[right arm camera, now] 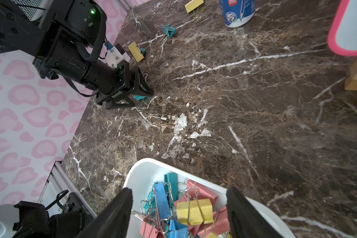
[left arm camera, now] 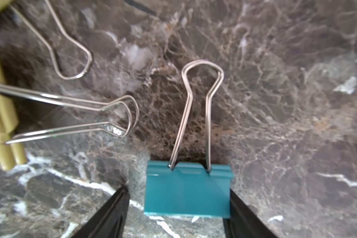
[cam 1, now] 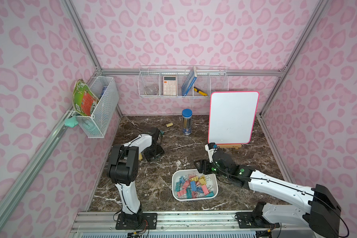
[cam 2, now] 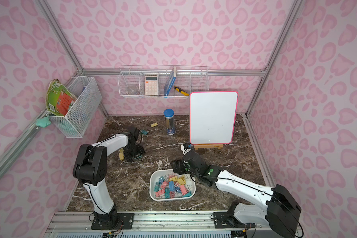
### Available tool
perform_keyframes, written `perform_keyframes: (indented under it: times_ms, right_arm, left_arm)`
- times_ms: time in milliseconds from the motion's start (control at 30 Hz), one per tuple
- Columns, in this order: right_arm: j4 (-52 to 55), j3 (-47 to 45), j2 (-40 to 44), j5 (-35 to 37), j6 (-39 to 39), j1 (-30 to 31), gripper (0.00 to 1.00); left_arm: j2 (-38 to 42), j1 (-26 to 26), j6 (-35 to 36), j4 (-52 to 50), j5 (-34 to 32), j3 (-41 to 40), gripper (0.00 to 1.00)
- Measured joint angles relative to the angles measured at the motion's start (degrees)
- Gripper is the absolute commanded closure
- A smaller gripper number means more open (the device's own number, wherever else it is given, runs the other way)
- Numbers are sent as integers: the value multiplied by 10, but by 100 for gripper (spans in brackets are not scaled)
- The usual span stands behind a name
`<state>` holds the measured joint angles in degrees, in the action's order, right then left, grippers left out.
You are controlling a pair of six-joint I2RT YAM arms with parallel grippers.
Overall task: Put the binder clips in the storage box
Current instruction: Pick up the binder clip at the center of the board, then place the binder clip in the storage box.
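The white storage box [cam 1: 173, 185] [cam 2: 151, 185] sits at the front middle of the marble table, holding several pink, blue, teal and yellow binder clips [cam 1: 194, 184] [right arm camera: 194, 210]. My right gripper [right arm camera: 178, 206] [cam 1: 200, 164] hovers open over the box's far edge, holding nothing. At the left, my left gripper [left arm camera: 178, 197] [right arm camera: 140, 96] is down at the table, open around a teal clip [left arm camera: 187, 191]. One finger touches that clip and the other stands apart. A yellow clip [left arm camera: 0, 123] [cam 2: 121, 155] lies beside it. Farther back lie a teal clip [right arm camera: 169, 29] and a yellow one [right arm camera: 194, 5].
A pink-rimmed whiteboard [cam 1: 233, 117] stands on a wooden easel at the back right. A blue-lidded pencil tube [cam 1: 187, 121] stands at the back middle. White wire baskets hang on the back wall [cam 1: 182, 82] and the left wall [cam 1: 99, 107].
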<state>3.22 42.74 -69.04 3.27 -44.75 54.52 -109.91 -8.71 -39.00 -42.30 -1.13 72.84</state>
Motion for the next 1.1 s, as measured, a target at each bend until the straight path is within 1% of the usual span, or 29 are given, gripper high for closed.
perform_keyframes:
  times_ms: [100, 200, 233, 367, 500, 567, 633, 667, 700, 800, 933, 1033, 1100]
  right_arm:
    - [0, 0, -3, 0, 0, 0, 25]
    - [0, 1, -3, 0, 0, 0, 25]
    - [0, 1, -3, 0, 0, 0, 25]
    - [-1, 1, -3, 0, -2, 0, 24]
    - [-4, -4, 3, -1, -6, -5, 20]
    - [-5, -12, 10, -5, -9, -21, 19]
    - [-9, -26, 22, -11, -15, -44, 16]
    - [-10, -36, 32, -16, -15, -60, 13]
    - [-13, -45, 41, -24, -15, -73, 10]
    - [-16, -66, 66, -40, -14, -113, 5]
    - [-21, -77, 84, -61, -11, -154, 2]
    - [-26, -77, 87, -69, -7, -167, 2]
    - [-30, -76, 85, -75, -5, -175, 2]
  left_arm:
    - [-9, -6, 3, -12, -10, 13, 38]
    - [-12, -12, 4, -15, -19, 18, 48]
    - [-12, -13, 5, -16, -22, 18, 50]
    - [-4, -14, 9, -26, -24, 18, 54]
    - [31, -17, 16, -42, -8, 21, 55]
    - [57, -22, 19, -52, 17, 26, 54]
    - [85, -30, 26, -65, 37, 35, 54]
    - [100, -35, 33, -73, 51, 41, 54]
    - [116, -44, 37, -83, 65, 48, 54]
    - [171, -76, 65, -108, 103, 55, 55]
    - [264, -129, 103, -126, 160, 42, 56]
    - [321, -185, 126, -122, 189, 17, 56]
    - [351, -234, 140, -106, 210, -7, 56]
